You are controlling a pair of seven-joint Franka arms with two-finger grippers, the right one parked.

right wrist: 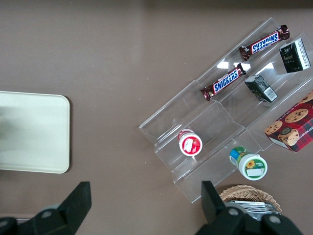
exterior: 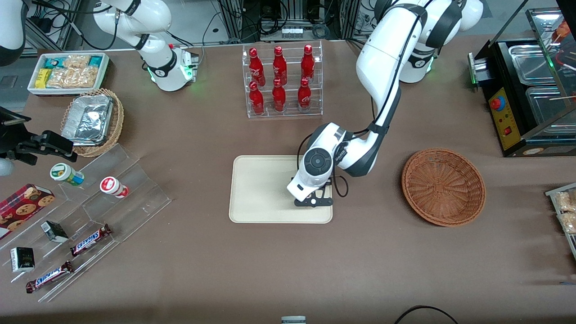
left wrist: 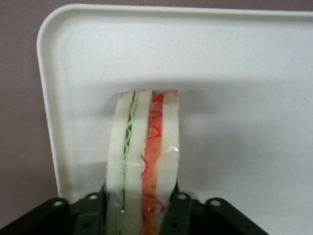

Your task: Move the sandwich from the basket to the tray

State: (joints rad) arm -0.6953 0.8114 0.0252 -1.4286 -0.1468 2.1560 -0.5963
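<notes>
In the left wrist view the sandwich (left wrist: pixel 144 156), a wedge of white bread with green and red-orange filling, stands between my gripper's opening fingers (left wrist: pixel 182 208) on the cream-beige tray (left wrist: pixel 234 63). In the front view my gripper (exterior: pixel 312 198) is low over the tray (exterior: pixel 256 189), at its end nearest the basket, and its body hides the sandwich. The reddish-brown wicker basket (exterior: pixel 443 186) lies empty on the table, toward the working arm's end.
A clear rack of red bottles (exterior: pixel 282 81) stands farther from the front camera than the tray. Toward the parked arm's end are a clear stepped shelf with snacks (exterior: pixel 90 211), a tan basket of foil containers (exterior: pixel 92 120) and a white snack bin (exterior: pixel 68 72). A black warmer (exterior: pixel 526 90) stands near the basket.
</notes>
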